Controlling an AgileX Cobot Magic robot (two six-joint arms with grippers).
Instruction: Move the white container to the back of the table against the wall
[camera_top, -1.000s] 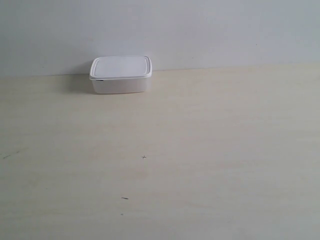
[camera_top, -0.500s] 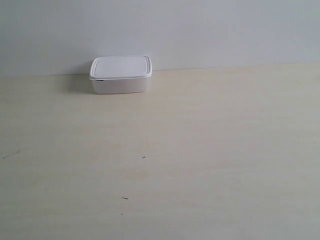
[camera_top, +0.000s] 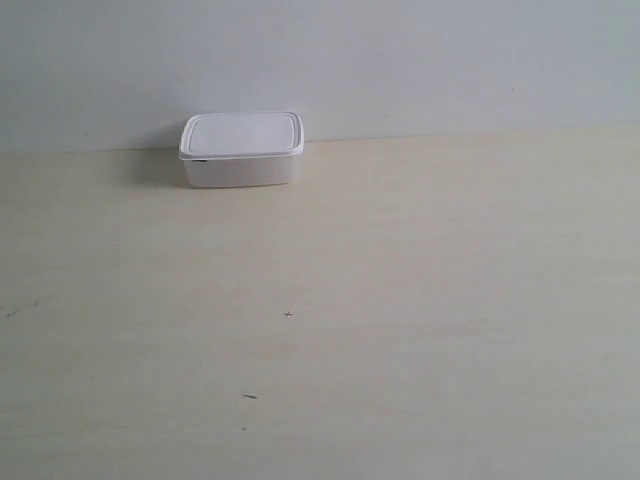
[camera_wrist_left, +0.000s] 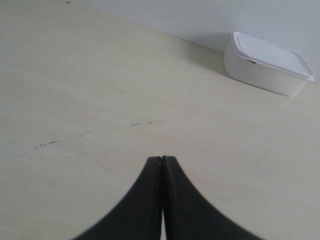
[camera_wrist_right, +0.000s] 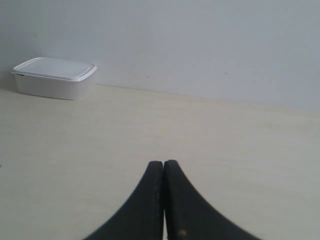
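The white container (camera_top: 242, 150) stands lidded at the back of the table (camera_top: 400, 300), right up against the wall (camera_top: 400, 60). It also shows in the left wrist view as the white container (camera_wrist_left: 267, 71) and in the right wrist view as the white container (camera_wrist_right: 54, 77), far from both grippers. My left gripper (camera_wrist_left: 161, 159) is shut with nothing in it, well above bare table. The right gripper (camera_wrist_right: 163, 163) is shut and empty too. Neither arm appears in the exterior view.
A few small dark specks (camera_top: 288, 315) mark the beige tabletop. The plain wall runs along the whole far edge of the table.
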